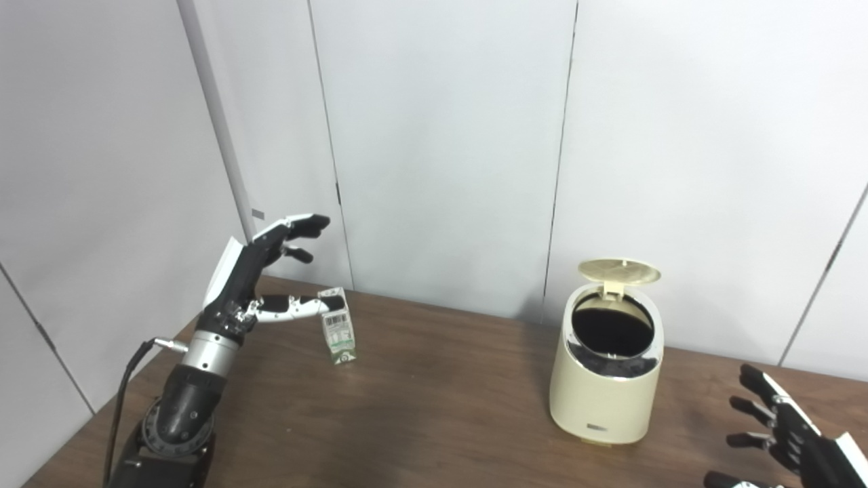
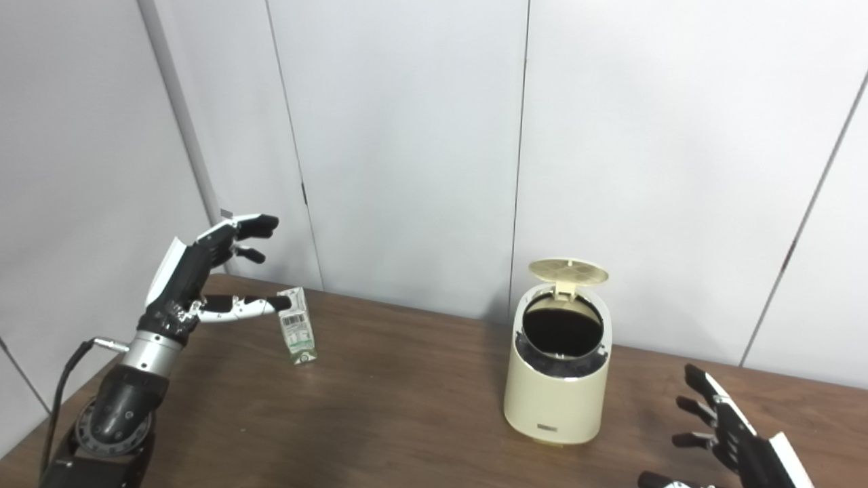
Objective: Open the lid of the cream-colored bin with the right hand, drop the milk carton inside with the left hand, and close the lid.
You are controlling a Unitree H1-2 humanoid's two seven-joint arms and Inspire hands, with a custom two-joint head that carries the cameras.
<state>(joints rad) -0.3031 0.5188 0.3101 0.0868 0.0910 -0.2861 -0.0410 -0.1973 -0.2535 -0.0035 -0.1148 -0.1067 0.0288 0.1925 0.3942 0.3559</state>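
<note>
Illumination is bright, even and diffuse, from overhead. The white wall panels read slightly overexposed. Soft, faint shadows lie on the table beside the bin and under the milk carton just beyond the left hand. The bin's chrome rim shows glare. Focus is mildly soft throughout.

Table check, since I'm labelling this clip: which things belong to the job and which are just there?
Job: bin, its raised lid, milk carton, left robot hand, right robot hand.
Just there: table, wall panels.
</note>
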